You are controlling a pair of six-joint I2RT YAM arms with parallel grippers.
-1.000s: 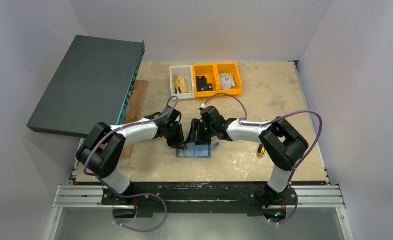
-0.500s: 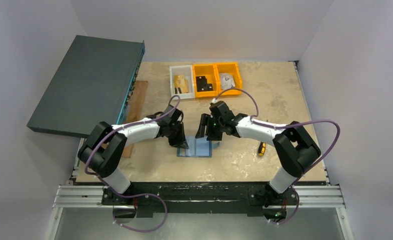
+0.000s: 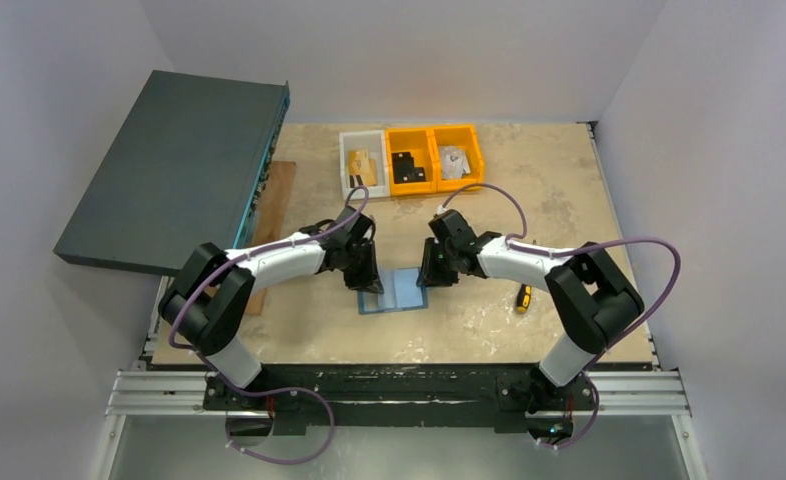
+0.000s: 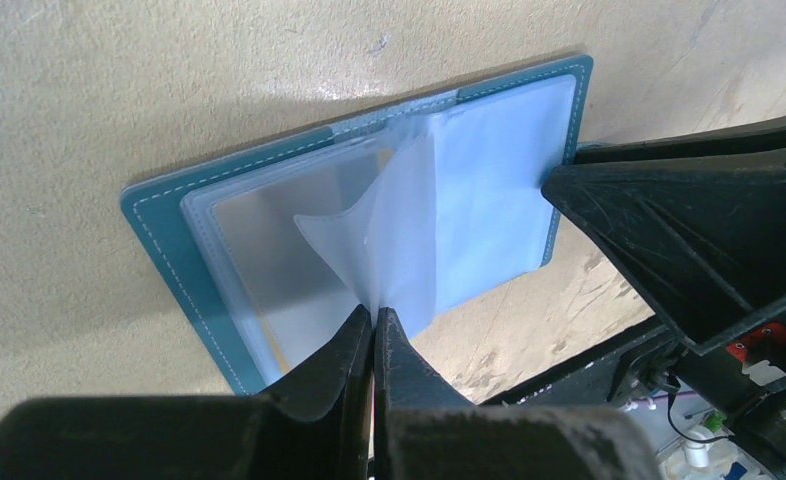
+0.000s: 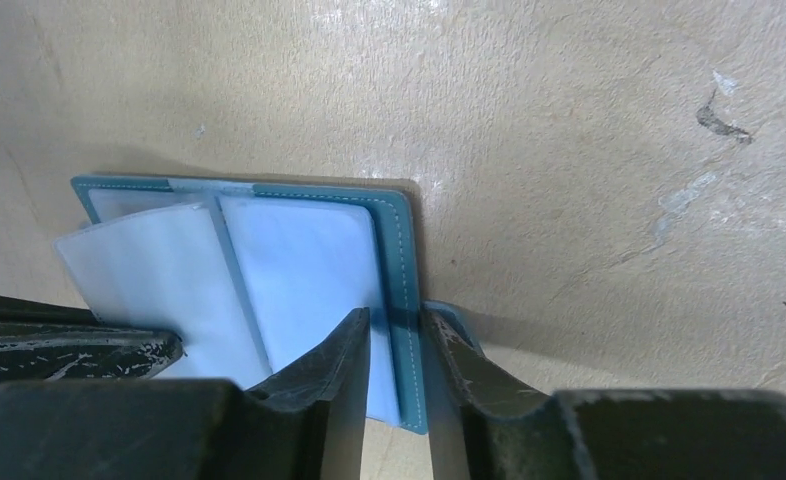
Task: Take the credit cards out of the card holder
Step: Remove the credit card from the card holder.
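Since a second ago, the right gripper (image 3: 429, 278) has been shifted outward to the right border of the card holder (image 3: 397, 293), which is spread open on the worktop (image 3: 529, 190). Its fingers are kept narrowly apart astride that border, seemingly to pin it flat. A clear sleeve (image 4: 364, 245) is pinched by the closed fingers of the left gripper (image 4: 373, 316) and lifted, so that the credit cards (image 4: 269, 230), not yet withdrawn, are exposed.

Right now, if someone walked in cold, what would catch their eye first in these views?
The open teal card holder mid-table, with both grippers on it: the left gripper is shut on one clear sleeve, holding it raised, while the right gripper straddles the holder's right edge. After that, the large dark teal box at the far left and the white and orange bins along the far edge.
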